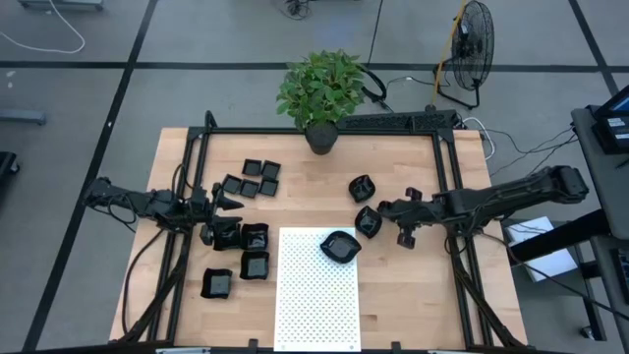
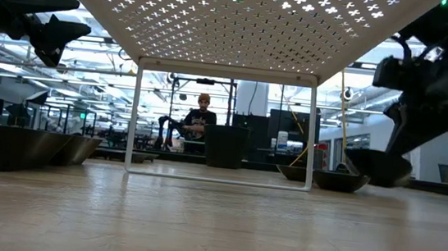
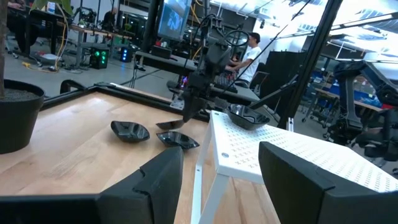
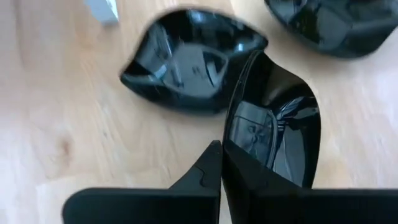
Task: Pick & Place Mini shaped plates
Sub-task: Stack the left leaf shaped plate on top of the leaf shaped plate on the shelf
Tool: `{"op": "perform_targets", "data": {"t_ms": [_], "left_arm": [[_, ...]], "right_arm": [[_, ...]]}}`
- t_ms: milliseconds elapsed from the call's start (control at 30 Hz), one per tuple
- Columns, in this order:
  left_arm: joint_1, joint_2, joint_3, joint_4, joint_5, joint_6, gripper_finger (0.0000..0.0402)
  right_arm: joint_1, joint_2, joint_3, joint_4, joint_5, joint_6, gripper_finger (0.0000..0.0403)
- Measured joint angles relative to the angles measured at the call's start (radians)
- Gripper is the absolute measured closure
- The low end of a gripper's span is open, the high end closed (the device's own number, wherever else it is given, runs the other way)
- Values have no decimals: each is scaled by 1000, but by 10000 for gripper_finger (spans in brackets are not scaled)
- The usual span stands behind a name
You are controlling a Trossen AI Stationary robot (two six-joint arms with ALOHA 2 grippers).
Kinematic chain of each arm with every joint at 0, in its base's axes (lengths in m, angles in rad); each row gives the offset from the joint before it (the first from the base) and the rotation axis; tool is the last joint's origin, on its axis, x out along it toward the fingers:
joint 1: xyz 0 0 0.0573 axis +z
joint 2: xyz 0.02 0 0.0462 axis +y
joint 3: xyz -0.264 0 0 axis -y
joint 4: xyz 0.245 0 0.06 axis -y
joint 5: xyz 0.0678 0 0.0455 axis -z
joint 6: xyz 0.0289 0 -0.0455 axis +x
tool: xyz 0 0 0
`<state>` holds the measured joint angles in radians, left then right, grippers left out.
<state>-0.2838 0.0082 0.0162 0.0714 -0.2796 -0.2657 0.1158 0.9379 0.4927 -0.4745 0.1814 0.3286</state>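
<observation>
Clamped edge-on between the closed fingers of the right pincer [image 4: 219, 155], one glossy black plate [image 4: 273, 130], tilted steeply with its long axis running straight out from the fingers and its hollow face turned sideways, just beside another black plate [image 4: 189, 59] lying flat on the wooden tabletop [image 4: 56, 124]. Seen from above, held just right of the white perforated stand [image 1: 314, 295], close to a further plate [image 1: 340, 247] resting on that stand's upper right corner. Over at the left, hovering with fingers spread apart above a cluster of dark plates [image 1: 254, 251], the left pincer [image 1: 228, 204].
</observation>
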Motion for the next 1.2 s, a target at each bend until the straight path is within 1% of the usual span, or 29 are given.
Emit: {"op": "perform_targets", "data": {"t_ms": [267,467,833,1000,1133,1200], "left_arm": [[0,0,0,0,0,0,188],[0,0,0,0,0,0,188],[0,0,0,0,0,0,188],[0,0,0,0,0,0,188],[0,0,0,0,0,0,188],[0,0,0,0,0,0,188]], "right_arm": [[0,-70,0,93,2,-5,402],[0,-81,0,236,3,-44,402],[13,-81,0,502,1,-172,403],[72,-81,0,639,-1,-226,403],[156,-75,11,722,5,-267,403],[210,-61,42,713,55,-289,403]]}}
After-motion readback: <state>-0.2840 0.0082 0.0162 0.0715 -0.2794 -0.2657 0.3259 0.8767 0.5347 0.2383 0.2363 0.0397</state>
